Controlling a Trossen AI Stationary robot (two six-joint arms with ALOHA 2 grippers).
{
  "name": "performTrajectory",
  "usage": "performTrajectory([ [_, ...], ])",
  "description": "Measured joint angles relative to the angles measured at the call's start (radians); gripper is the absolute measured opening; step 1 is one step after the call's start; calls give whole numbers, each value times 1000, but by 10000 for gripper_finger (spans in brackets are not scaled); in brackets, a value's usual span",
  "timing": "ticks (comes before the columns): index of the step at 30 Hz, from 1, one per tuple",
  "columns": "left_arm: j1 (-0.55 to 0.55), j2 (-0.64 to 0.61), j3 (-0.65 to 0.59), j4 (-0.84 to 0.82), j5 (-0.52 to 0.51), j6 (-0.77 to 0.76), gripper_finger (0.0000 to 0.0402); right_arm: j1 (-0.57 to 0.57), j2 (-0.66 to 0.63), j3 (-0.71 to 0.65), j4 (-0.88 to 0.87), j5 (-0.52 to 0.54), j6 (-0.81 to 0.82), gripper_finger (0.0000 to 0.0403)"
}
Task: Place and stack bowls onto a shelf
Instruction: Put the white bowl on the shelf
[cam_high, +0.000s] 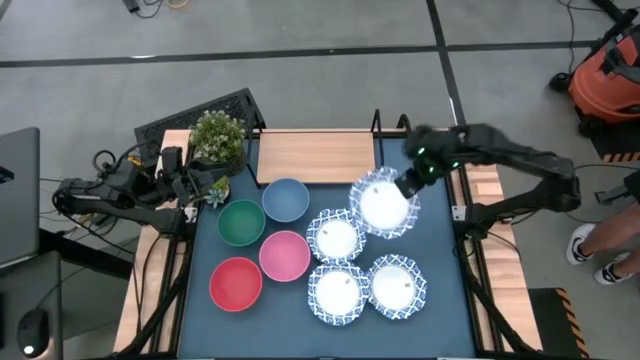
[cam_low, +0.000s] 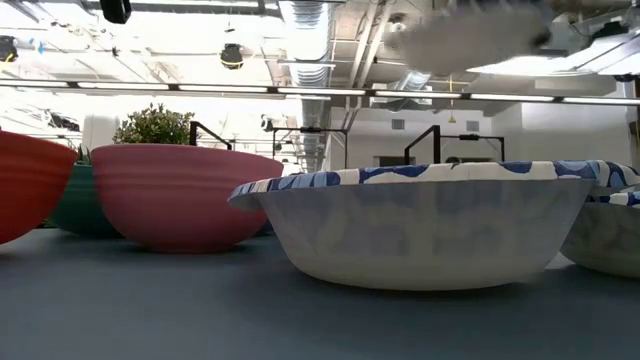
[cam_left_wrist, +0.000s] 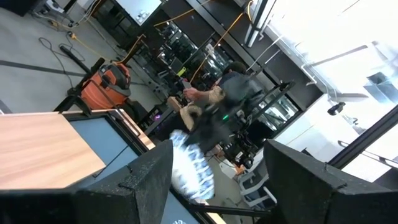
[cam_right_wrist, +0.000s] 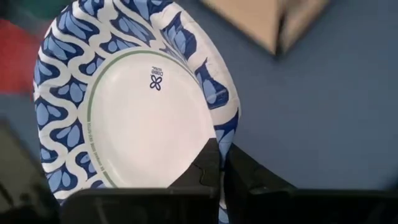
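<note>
My right gripper (cam_high: 407, 185) is shut on a white bowl with a blue rim pattern (cam_high: 384, 205), held in the air over the mat just near of the shelf (cam_high: 315, 155), a light-wood board at the far edge. The low view shows this bowl (cam_low: 455, 42) high up. Three more patterned bowls (cam_high: 335, 237) (cam_high: 337, 292) (cam_high: 397, 285) sit on their bases on the blue mat. To their left sit the blue (cam_high: 286, 199), green (cam_high: 241, 222), pink (cam_high: 285, 255) and red (cam_high: 236, 283) bowls. My left gripper (cam_left_wrist: 217, 180) waits open at the table's left edge beside the plant. My right gripper pinches the patterned bowl's rim (cam_right_wrist: 225, 134) on the side toward the table's right. One finger (cam_right_wrist: 205, 165) lies inside the bowl and the other (cam_right_wrist: 252, 177) outside its wall. The bowl is lifted clear of the mat and tilted.
A potted green plant (cam_high: 217, 135) stands at the far left corner beside a black wire rack (cam_high: 200, 115). The shelf board shows bare wood. An orange vacuum (cam_high: 605, 80) stands on the floor to the right, and a person's feet (cam_high: 590, 250) are beyond the right edge.
</note>
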Motion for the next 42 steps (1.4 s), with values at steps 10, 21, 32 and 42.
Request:
performTrajectory([
  [10,0,0,0,-5,0,8,235,-166,200,313,308,80,-235,22],
  [21,0,0,0,-40,0,7,235,-360,609,501,351,-77,-440,22],
  [32,0,0,0,-116,0,-43,235,-430,830,532,144,-76,-719,22],
  [42,0,0,0,-128,0,-43,235,-485,852,532,114,5,-787,22],
])
